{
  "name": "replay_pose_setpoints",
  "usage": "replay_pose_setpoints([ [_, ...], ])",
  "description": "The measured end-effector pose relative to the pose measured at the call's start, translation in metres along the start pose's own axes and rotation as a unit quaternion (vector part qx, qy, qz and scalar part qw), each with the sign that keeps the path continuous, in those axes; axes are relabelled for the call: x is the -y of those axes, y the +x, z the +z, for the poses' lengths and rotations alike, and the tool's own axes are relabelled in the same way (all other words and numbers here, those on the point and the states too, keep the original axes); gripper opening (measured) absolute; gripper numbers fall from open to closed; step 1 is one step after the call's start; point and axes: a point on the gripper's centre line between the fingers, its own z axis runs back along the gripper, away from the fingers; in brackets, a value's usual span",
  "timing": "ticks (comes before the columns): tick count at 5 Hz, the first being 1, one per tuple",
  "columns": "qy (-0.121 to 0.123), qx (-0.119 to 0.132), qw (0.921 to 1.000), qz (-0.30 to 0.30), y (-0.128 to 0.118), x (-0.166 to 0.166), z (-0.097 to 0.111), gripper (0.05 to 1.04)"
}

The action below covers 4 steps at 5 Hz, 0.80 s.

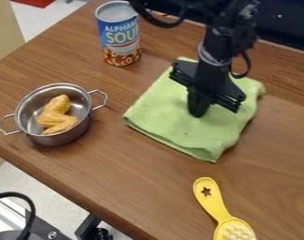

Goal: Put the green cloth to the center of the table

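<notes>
My black gripper points down over the middle of the green cloth, its tips at or just above the fabric. The cloth lies folded and fairly flat on the wooden table, right of the view's centre, one corner towards the front. Part of its back half is hidden behind the gripper. Whether the cloth is held between the tips cannot be seen.
On the left stands a metal pot with a yellow-orange toy food piece inside. A soup can stands upright at the back left. A yellow brush lies at the front right. The table's edge runs diagonally along the lower left.
</notes>
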Motion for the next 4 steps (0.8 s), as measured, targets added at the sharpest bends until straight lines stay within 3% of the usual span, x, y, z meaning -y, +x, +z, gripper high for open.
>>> replay_pose_setpoints([
  [2, -0.006, -0.017, 0.9998, -0.007, -0.002, -0.023, -0.003, 0.052],
  [4, -0.016, -0.028, 0.9995, -0.001, -0.004, -0.025, 0.000, 0.052],
])
